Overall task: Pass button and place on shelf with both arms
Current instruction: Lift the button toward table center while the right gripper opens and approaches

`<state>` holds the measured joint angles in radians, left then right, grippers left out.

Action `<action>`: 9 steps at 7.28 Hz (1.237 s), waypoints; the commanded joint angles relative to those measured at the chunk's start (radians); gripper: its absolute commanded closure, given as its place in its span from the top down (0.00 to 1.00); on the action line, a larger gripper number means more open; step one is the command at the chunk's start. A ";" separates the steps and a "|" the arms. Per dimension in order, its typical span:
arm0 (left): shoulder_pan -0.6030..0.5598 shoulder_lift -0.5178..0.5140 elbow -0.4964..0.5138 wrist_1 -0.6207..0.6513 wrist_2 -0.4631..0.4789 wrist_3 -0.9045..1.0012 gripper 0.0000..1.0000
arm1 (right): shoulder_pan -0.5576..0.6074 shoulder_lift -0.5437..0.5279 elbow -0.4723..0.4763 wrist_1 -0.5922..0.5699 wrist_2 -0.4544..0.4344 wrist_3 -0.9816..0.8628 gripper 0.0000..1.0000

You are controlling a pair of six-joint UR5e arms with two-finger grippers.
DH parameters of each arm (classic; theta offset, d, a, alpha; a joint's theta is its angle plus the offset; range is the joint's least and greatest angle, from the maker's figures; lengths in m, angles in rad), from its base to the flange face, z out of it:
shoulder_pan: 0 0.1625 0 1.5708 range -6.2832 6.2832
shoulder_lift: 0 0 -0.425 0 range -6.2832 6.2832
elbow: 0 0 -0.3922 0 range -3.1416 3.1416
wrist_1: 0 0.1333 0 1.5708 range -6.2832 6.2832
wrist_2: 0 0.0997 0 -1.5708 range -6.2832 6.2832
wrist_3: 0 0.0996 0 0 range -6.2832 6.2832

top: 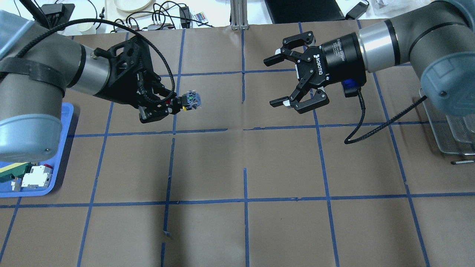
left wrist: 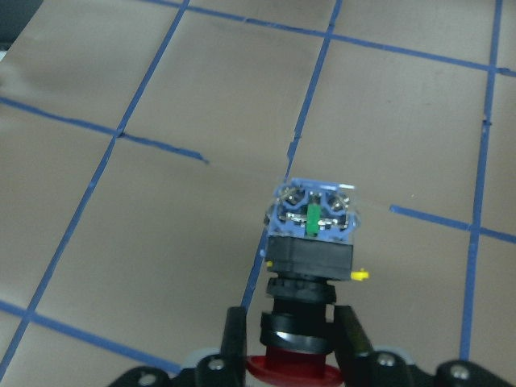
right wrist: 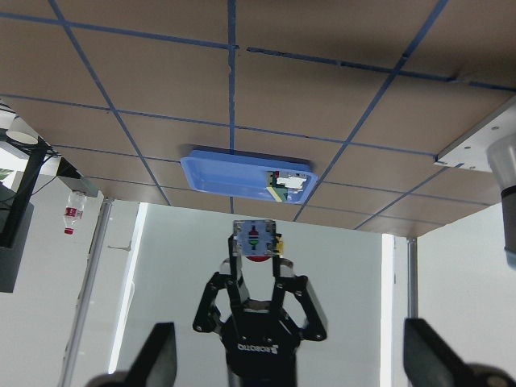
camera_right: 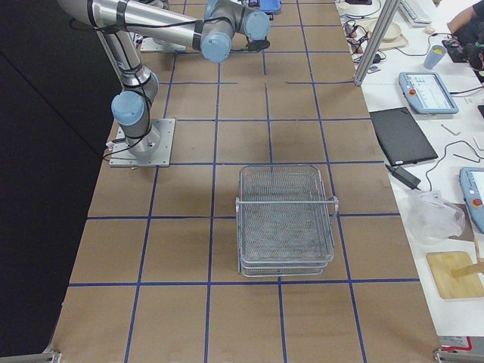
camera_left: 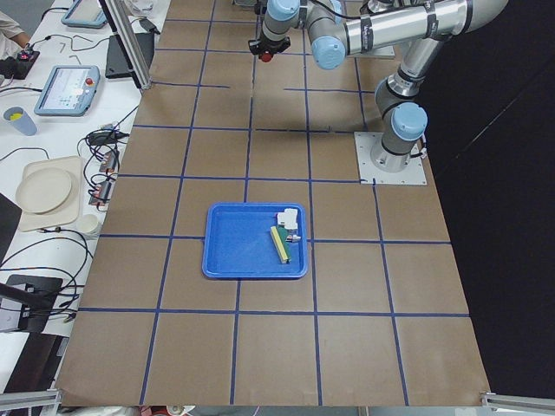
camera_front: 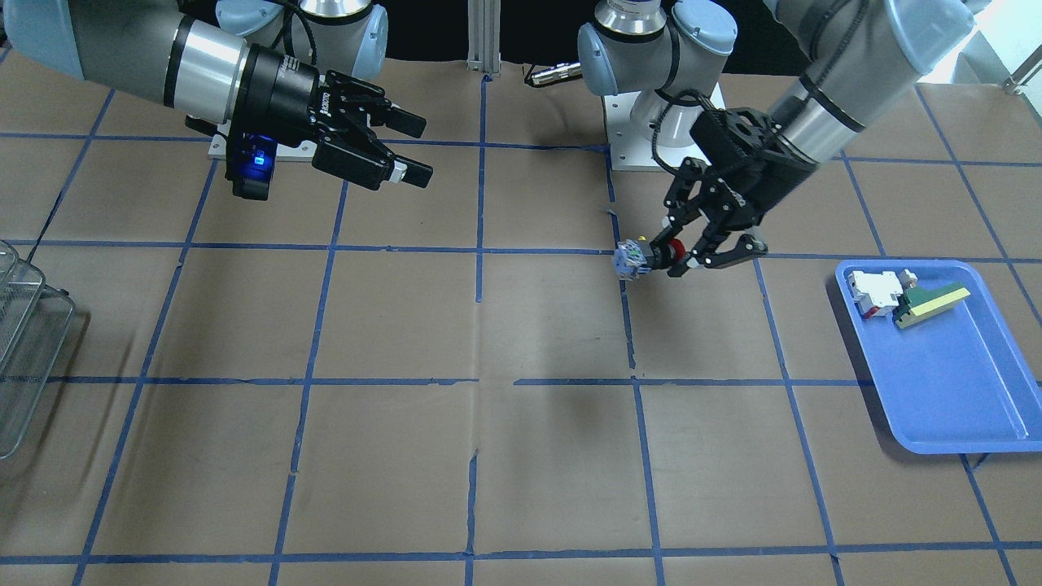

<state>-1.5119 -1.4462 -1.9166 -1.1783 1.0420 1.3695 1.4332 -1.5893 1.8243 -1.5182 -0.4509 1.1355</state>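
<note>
My left gripper [camera_front: 672,259] is shut on the button [camera_front: 643,259], gripping it near its red cap and holding it above the table. The grey-blue end of the button [top: 190,99] points toward my right gripper [top: 272,81], which is open, empty and faces it across a gap. The left wrist view shows the button [left wrist: 310,242] between the fingertips [left wrist: 348,326]. The right wrist view shows the left gripper [right wrist: 255,266] presenting the button [right wrist: 255,239]. The wire-mesh shelf [camera_right: 286,219] stands at the robot's right table end [top: 449,126].
A blue tray [camera_front: 952,391] on the robot's left side holds a white-and-red block [camera_front: 875,291] and a green-and-yellow wedge [camera_front: 928,303]. Brown paper with blue tape lines covers the table. Cables, tablets and plates lie beyond the table's far edge.
</note>
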 commanded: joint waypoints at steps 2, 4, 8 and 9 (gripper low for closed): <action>-0.140 -0.014 -0.004 0.129 -0.005 -0.093 0.20 | -0.019 0.057 0.010 0.001 0.083 0.020 1.00; -0.160 -0.061 -0.009 0.245 -0.008 -0.158 0.20 | -0.011 0.055 0.018 0.004 0.077 0.017 1.00; -0.214 -0.074 -0.012 0.293 -0.004 -0.190 0.20 | 0.041 0.077 0.017 -0.013 0.035 -0.002 0.99; -0.214 -0.074 -0.012 0.304 -0.005 -0.190 0.20 | 0.044 0.086 0.016 -0.013 0.035 -0.010 0.99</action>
<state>-1.7223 -1.5196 -1.9279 -0.8831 1.0373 1.1820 1.4728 -1.5169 1.8414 -1.5296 -0.4110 1.1325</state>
